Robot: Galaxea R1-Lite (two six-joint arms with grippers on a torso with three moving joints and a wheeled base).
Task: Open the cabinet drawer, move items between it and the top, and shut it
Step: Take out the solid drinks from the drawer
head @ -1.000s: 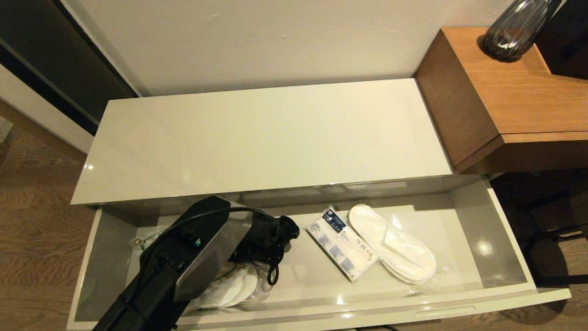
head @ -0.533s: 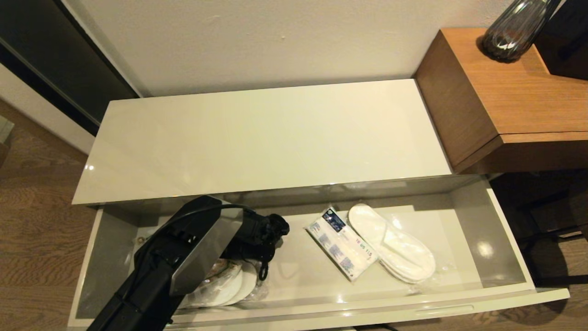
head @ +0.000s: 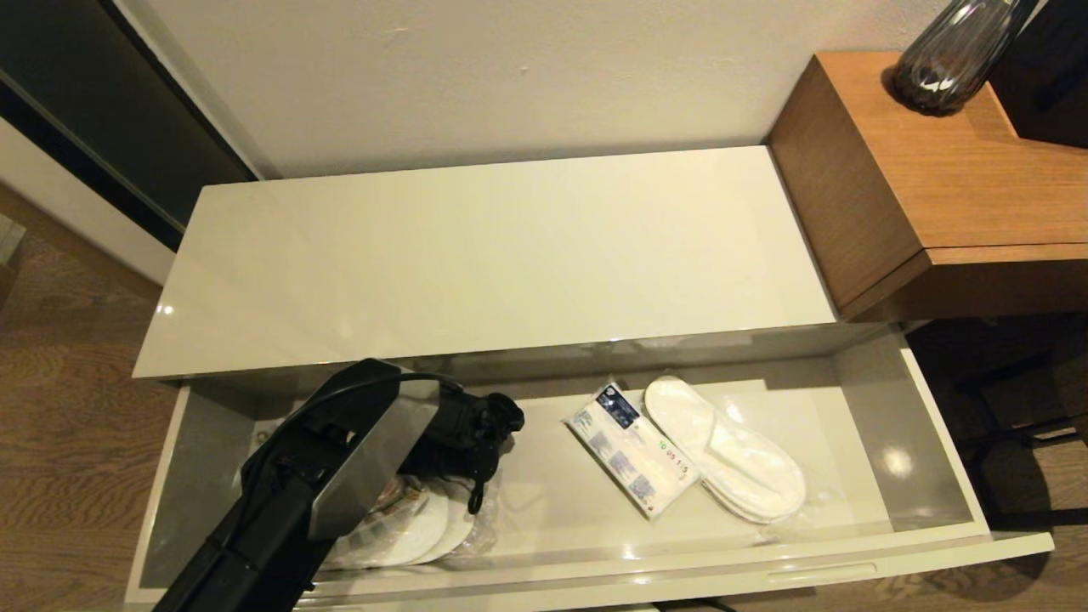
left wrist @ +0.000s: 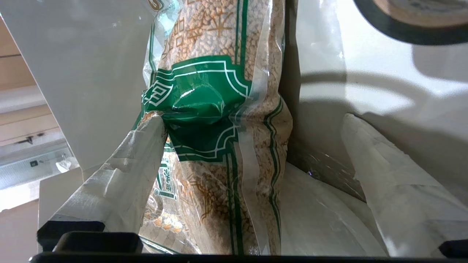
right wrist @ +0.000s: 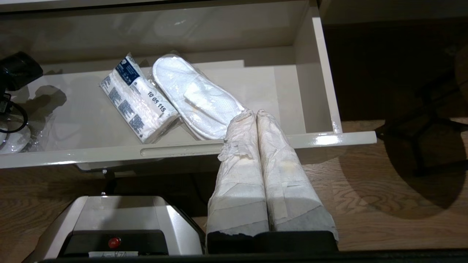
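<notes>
Between our left gripper's [left wrist: 252,153] wide-spread taped fingers [left wrist: 120,175] we see the crinkly clear bag [left wrist: 219,120] with green band and brown contents, one fingertip touching the band, above white slippers in plastic [left wrist: 318,215].

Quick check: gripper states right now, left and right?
Left gripper: open, fingers astride the green-banded bag in the drawer, not closed on it.
Right gripper: shut, empty, parked before the drawer.

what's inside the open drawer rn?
Inside the cabinet drawer: slippers, blue-label packet, second white slippers and green-band bag under the open left gripper. The arm hides the rest.
</notes>
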